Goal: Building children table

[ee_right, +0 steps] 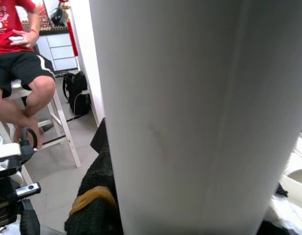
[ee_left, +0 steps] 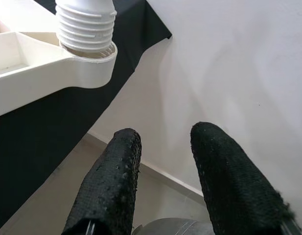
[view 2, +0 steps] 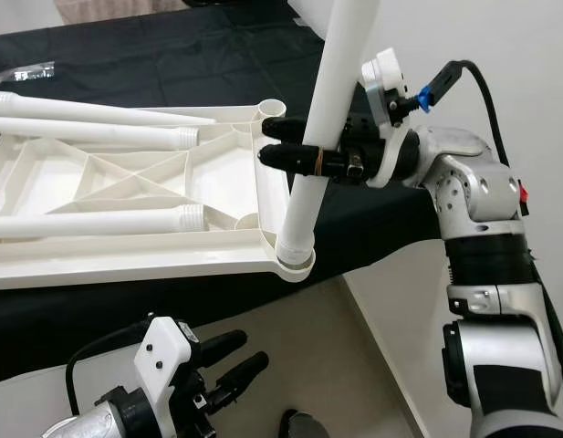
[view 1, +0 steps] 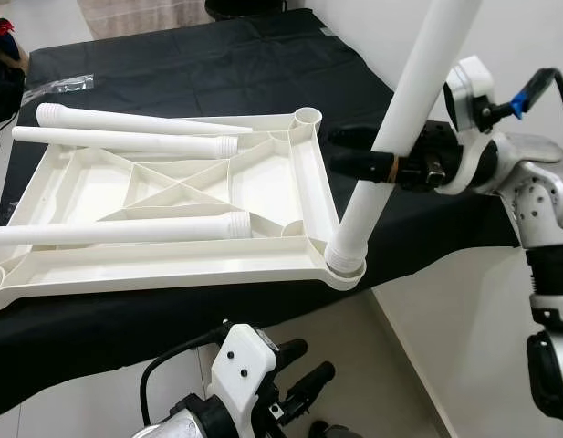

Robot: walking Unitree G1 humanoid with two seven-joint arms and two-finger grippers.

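Two black fingers of the left gripper [view 1: 304, 374] hang parted and empty below the table edge. Just beyond, the upturned white tabletop [view 1: 172, 265] lies on the black cloth [view 1: 217, 64]. The right gripper [view 1: 354, 152] is clamped around the upright leg [view 1: 390, 137], held tilted at the mouth of the near corner socket [view 1: 347, 266]. Three loose legs [view 1: 126, 137] lie across the tabletop.

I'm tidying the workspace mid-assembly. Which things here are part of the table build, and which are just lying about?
Part of the build:
tabletop
upright leg, held by right gripper
three loose legs

Lying about:
clear plastic wrapper
black cloth
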